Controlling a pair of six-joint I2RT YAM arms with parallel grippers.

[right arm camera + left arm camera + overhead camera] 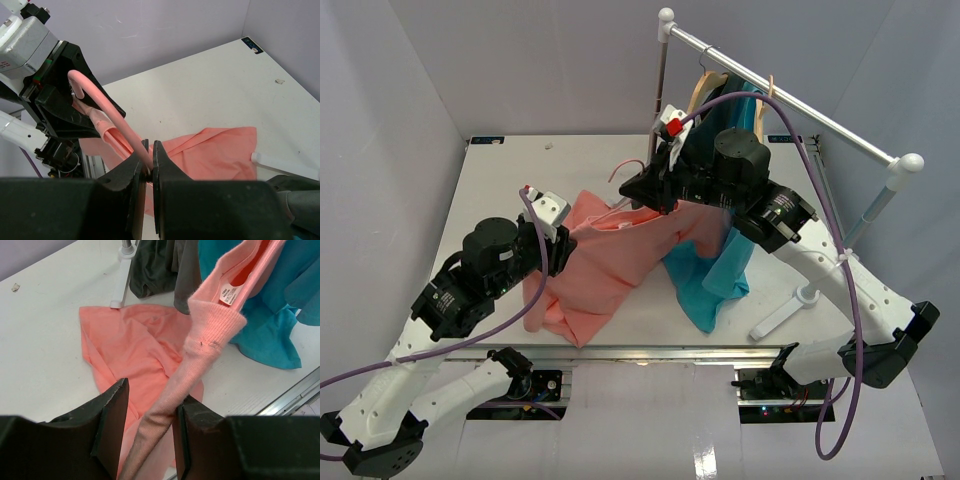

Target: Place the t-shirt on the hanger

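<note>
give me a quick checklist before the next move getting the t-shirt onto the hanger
1. Grip of right gripper on hanger: ok, shut on the rod below the hook.
2. Grip of left gripper on t-shirt: ok, cloth runs taut from between its fingers.
3. Is the hanger inside the collar: ok, an arm runs down into the neck opening.
4. Is the t-shirt off the table: not ok, its lower part lies there.
5. Is the teal shirt clear: cannot tell, the two overlap in the top view.
</note>
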